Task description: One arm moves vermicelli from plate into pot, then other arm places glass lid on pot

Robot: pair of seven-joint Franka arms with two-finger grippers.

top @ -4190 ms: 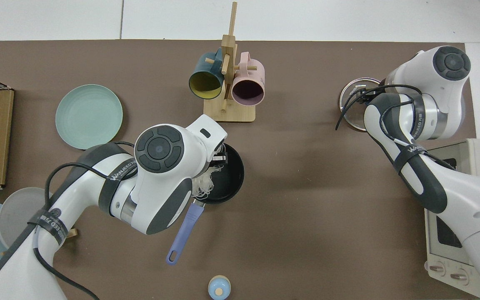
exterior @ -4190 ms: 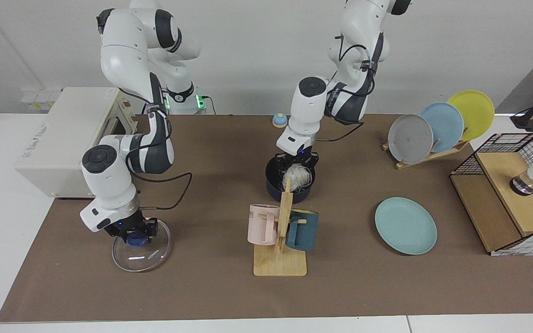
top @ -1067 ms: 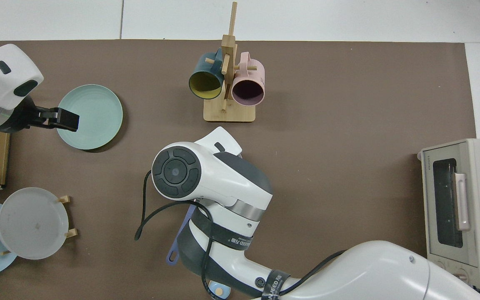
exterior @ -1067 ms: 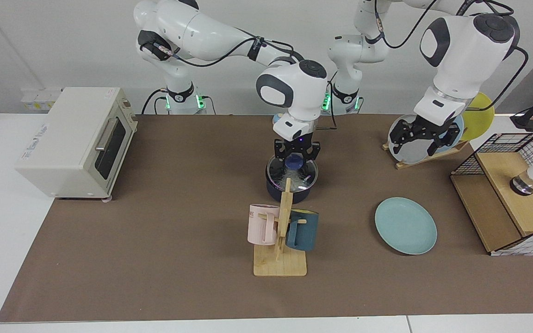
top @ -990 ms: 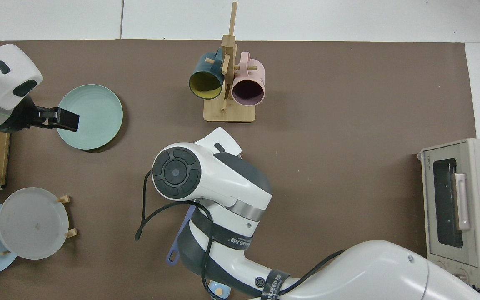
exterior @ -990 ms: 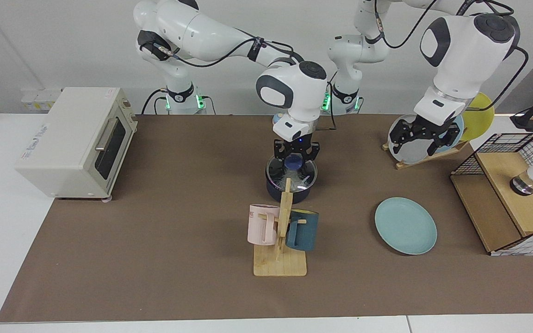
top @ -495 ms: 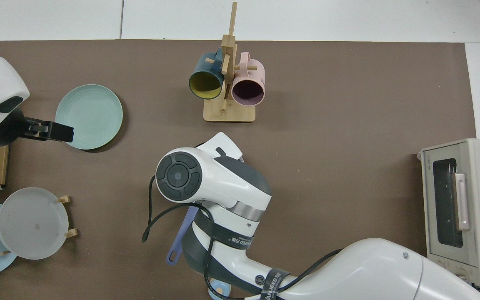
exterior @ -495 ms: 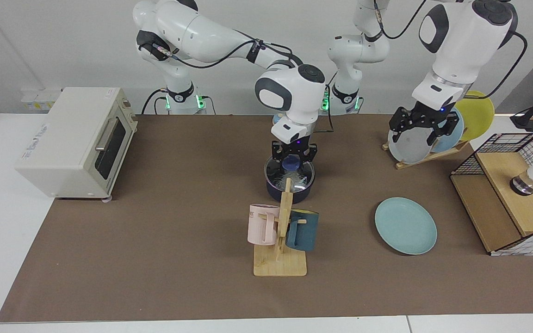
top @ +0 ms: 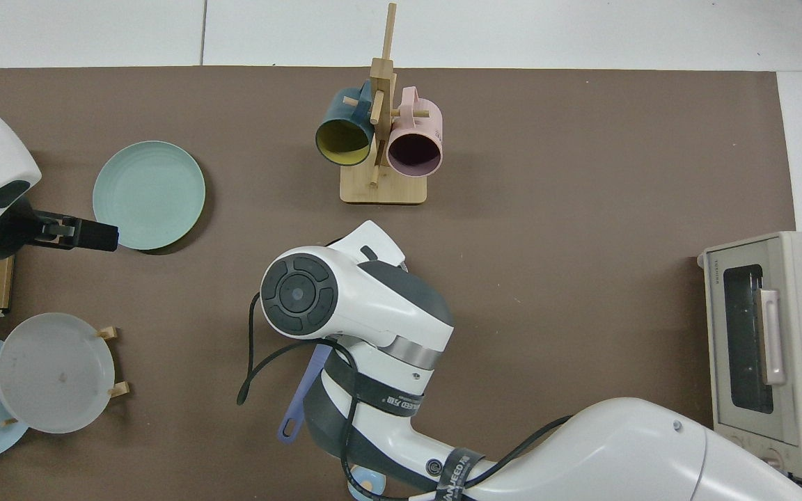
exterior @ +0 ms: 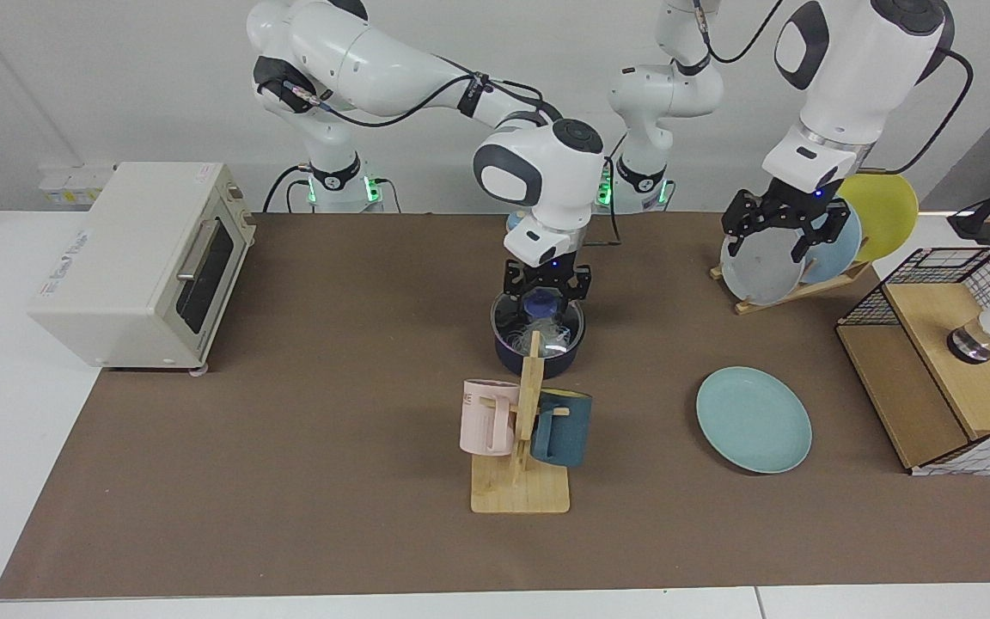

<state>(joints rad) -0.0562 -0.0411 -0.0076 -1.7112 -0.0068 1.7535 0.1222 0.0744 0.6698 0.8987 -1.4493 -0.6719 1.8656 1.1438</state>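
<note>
At frame centre, the glass lid (exterior: 538, 322) is seated on the pot (exterior: 538, 348) over the vermicelli (exterior: 544, 330); the right gripper (exterior: 546, 288) is spread just clear around the blue knob. At upper right, the left gripper (exterior: 785, 225) is held open and empty. If the rise is skewed, the knob could be caught and the lid dragged askew.

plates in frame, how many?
4. The teal plate lies flat on the mat. The grey plate, sky-blue plate and yellow plate stand in the wooden rack. None looks hidden.

four plates (exterior: 753, 419), two mugs (exterior: 488, 417), perhaps one pot (exterior: 538, 354)
</note>
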